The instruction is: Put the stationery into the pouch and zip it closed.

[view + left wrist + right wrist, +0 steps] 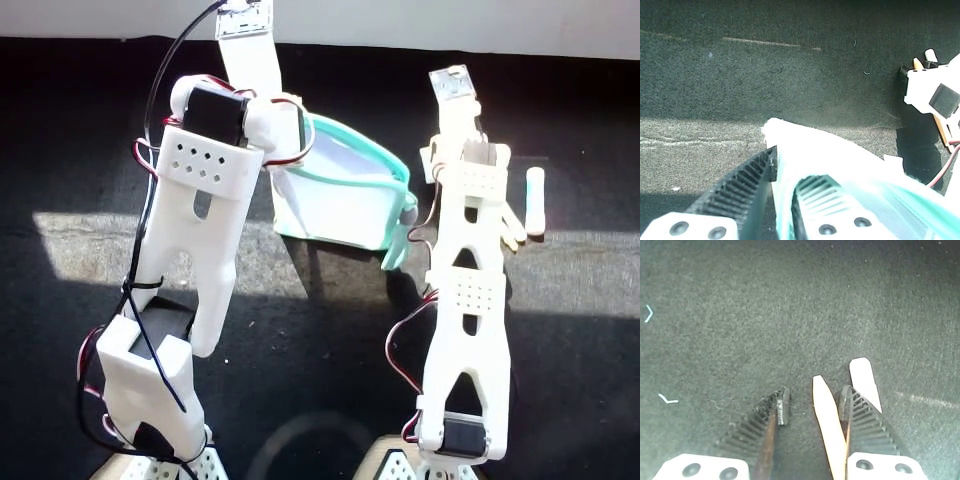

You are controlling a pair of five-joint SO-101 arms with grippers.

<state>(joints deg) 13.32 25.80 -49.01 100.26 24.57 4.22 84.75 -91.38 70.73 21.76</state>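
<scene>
The left gripper [785,172] is clamped on the pouch [340,195] rim. The left wrist view shows one finger outside and one inside the mesh; in the high view the arm covers this. One pouch lies at 12 o'clock on the mat [300,330]. On the right gripper [815,395] the jaws stand narrowly apart, with one white pointed strip [826,415] between them. One white pen [535,200] lies at 3 o'clock of the pouch.

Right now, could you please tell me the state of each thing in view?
White mesh pouch with teal zip: unzipped, mouth open.
Left gripper: shut on the pouch's wall.
Right gripper: open, pale pointed stick between its fingers.
White cylindrical stick: lying outside the pouch.
</scene>
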